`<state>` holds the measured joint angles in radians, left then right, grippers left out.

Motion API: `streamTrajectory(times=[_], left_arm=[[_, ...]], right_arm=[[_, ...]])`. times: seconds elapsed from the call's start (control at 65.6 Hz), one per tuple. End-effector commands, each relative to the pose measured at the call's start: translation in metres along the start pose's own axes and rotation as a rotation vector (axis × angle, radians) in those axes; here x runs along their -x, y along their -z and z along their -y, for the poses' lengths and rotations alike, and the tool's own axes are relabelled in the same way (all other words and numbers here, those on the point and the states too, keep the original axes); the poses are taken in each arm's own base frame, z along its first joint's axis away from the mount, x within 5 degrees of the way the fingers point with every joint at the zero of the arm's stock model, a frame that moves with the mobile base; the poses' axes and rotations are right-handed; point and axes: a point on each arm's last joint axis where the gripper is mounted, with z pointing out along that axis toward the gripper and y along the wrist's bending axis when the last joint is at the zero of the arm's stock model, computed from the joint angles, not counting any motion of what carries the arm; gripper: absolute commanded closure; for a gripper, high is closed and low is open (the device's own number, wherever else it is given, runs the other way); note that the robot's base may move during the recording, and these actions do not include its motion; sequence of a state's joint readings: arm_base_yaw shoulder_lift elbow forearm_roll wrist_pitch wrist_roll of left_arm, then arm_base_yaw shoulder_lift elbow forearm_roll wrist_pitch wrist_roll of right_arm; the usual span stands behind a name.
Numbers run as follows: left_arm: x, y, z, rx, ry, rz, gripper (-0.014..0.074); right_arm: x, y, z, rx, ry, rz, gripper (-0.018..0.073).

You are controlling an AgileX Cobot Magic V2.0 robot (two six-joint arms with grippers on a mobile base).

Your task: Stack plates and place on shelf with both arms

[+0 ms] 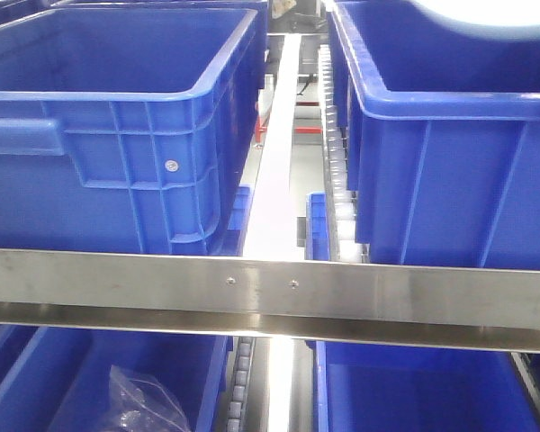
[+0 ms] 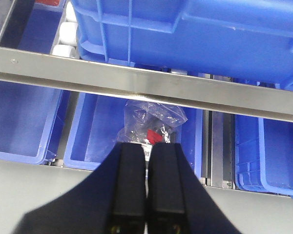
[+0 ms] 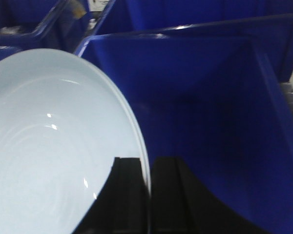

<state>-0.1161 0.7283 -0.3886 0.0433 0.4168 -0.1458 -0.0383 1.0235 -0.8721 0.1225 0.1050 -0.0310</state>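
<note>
Front cam is showing 2 big blue crates on the upper shelf level, w/ 2 more blue bins showing below the 1 steel rail. 1 pale plate is peeking in at top right; can't tell if a 2nd is lying under it. 1 clear plastic bag is sitting in the lower left bin. 2 screws are showing on the rail.

Blue bins sit on a steel-railed shelf; one lower bin holds a plastic bag.
</note>
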Motion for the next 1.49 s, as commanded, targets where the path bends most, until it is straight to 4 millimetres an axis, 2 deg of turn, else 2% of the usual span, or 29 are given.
streamTrajectory(times=[0.0, 0.107, 0.168, 0.214, 0.305, 0.351, 0.381, 0.534, 0.656, 0.747, 0.839, 0.976, 1.022, 1.083, 1.174, 1.312, 1.479], left_arm=[[0.016, 0.005, 0.002, -0.015, 0.011, 0.104, 0.0493], [0.016, 0.005, 0.002, -0.015, 0.011, 0.104, 0.0493], [0.016, 0.005, 0.002, -0.015, 0.011, 0.104, 0.0493], [0.016, 0.005, 0.002, -0.015, 0.011, 0.104, 0.0493], [0.016, 0.005, 0.002, -0.015, 0.011, 0.104, 0.0493], [0.016, 0.005, 0.002, -0.015, 0.011, 0.104, 0.0493], [0.016, 0.005, 0.002, -0.015, 0.011, 0.104, 0.0493], [0.016, 0.005, 0.002, -0.015, 0.011, 0.104, 0.0493], [0.016, 0.005, 0.002, -0.015, 0.011, 0.104, 0.0493], [0.016, 0.005, 0.002, -0.015, 0.011, 0.104, 0.0493], [0.016, 0.005, 0.002, -0.015, 0.011, 0.104, 0.0493], [0.016, 0.005, 0.002, -0.015, 0.011, 0.104, 0.0493], [0.016, 0.005, 0.002, -0.015, 0.011, 0.104, 0.0493], [0.016, 0.005, 0.002, -0.015, 0.011, 0.104, 0.0493], [0.016, 0.005, 0.002, -0.015, 0.011, 0.104, 0.0493], [0.016, 0.005, 0.002, -0.015, 0.011, 0.104, 0.0493], [0.016, 0.005, 0.002, -0.015, 0.011, 0.104, 0.0493]], right_arm=[[0.033, -0.021, 0.011, -0.049, -0.008, 0.144, 0.0503], [0.037, -0.050, 0.022, -0.086, -0.013, 0.117, 0.0498], [0.035, -0.066, 0.026, -0.096, -0.015, 0.095, 0.0435], [0.036, -0.075, 0.027, -0.097, -0.016, 0.091, 0.0335], [0.035, -0.086, 0.029, -0.098, -0.016, 0.084, 0.0054], [0.034, -0.088, 0.029, -0.099, -0.016, 0.092, -0.0045], [0.035, -0.088, 0.029, -0.099, -0.015, 0.096, -0.0081], [0.038, -0.078, 0.027, -0.096, -0.015, 0.103, -0.0017], [0.036, -0.053, 0.025, -0.095, -0.014, 0.121, 0.0017], [0.021, -0.029, 0.023, -0.095, -0.014, 0.112, 0.0076], [0.006, -0.001, 0.022, -0.096, -0.014, 0.129, 0.0197], [-0.034, 0.040, 0.021, -0.101, -0.013, 0.140, 0.0524], [-0.045, 0.053, 0.021, -0.102, -0.012, 0.164, 0.0494], [-0.060, 0.063, 0.021, -0.104, -0.011, 0.172, 0.0503], [-0.070, 0.076, 0.021, -0.103, -0.010, 0.199, 0.0504], [-0.072, 0.086, 0.020, -0.097, -0.031, 0.226, 0.0504], [-0.072, 0.087, 0.020, -0.094, -0.061, 0.227, 0.0504]])
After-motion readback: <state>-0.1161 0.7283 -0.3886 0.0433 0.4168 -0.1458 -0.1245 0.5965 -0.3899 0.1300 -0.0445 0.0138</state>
